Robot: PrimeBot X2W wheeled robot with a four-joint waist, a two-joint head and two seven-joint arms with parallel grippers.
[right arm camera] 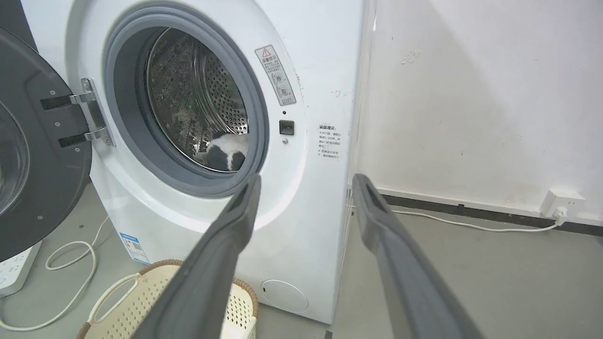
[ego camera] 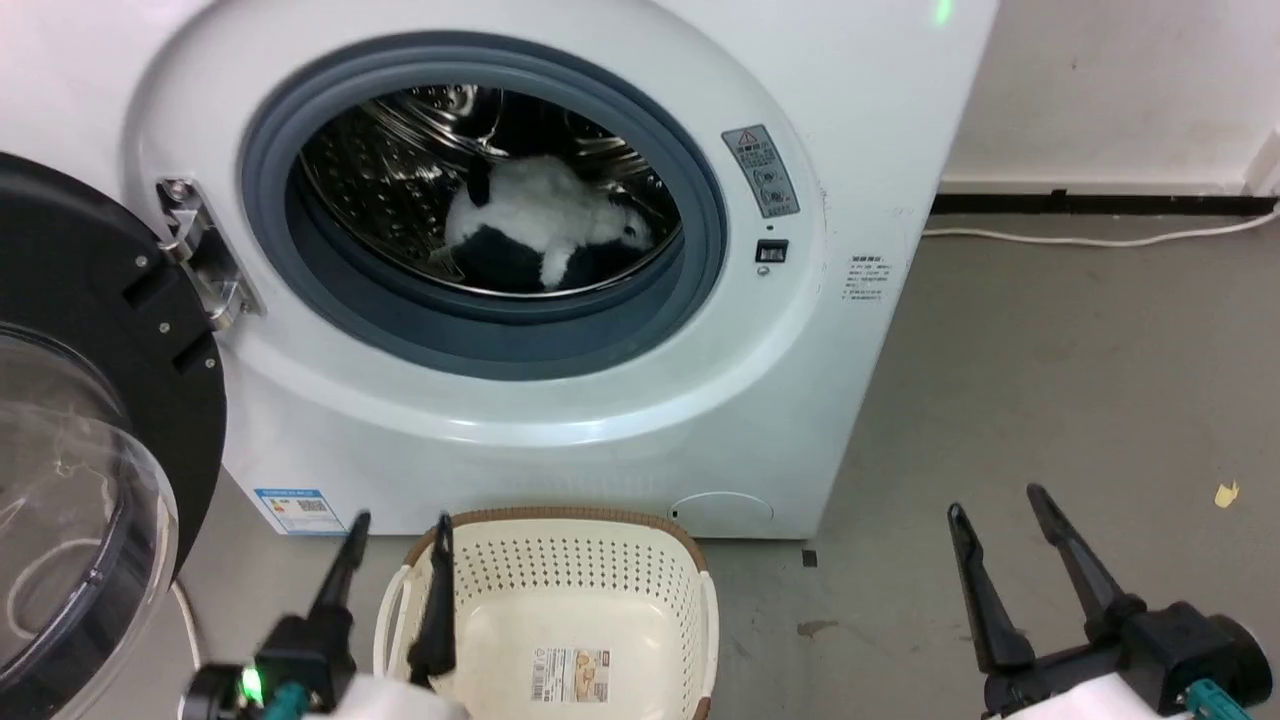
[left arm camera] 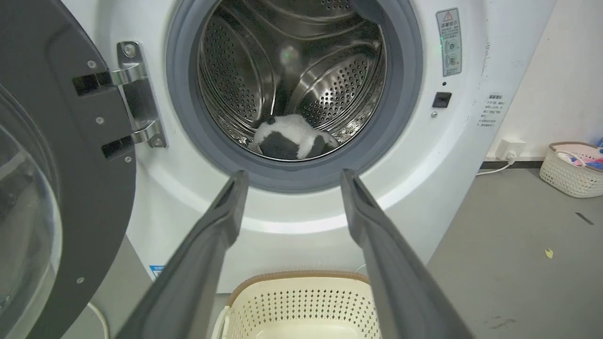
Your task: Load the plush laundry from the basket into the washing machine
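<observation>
The plush laundry (ego camera: pixel 545 225), fluffy white with black patches, lies on the bottom of the steel drum inside the washing machine (ego camera: pixel 560 420), also seen as plush laundry (left arm camera: pixel 294 139) and plush laundry (right arm camera: pixel 228 150). The machine's bubble door (ego camera: pixel 70 470) hangs open at the left. The cream basket (ego camera: pixel 560 610) stands on the floor before the washer, holding just its paper label (ego camera: pixel 570 675). My left gripper (ego camera: pixel 400 520) is open over the basket's left rim, nothing between its fingers. My right gripper (ego camera: pixel 1000 500) is open over bare floor to the right.
A white cable (ego camera: pixel 1100 238) runs along the floor by the wall at the right. A power strip (right arm camera: pixel 14 273) and looped cord (right arm camera: pixel 70 263) lie under the open door. A second basket (left arm camera: pixel 572 167) with coloured things stands by the wall.
</observation>
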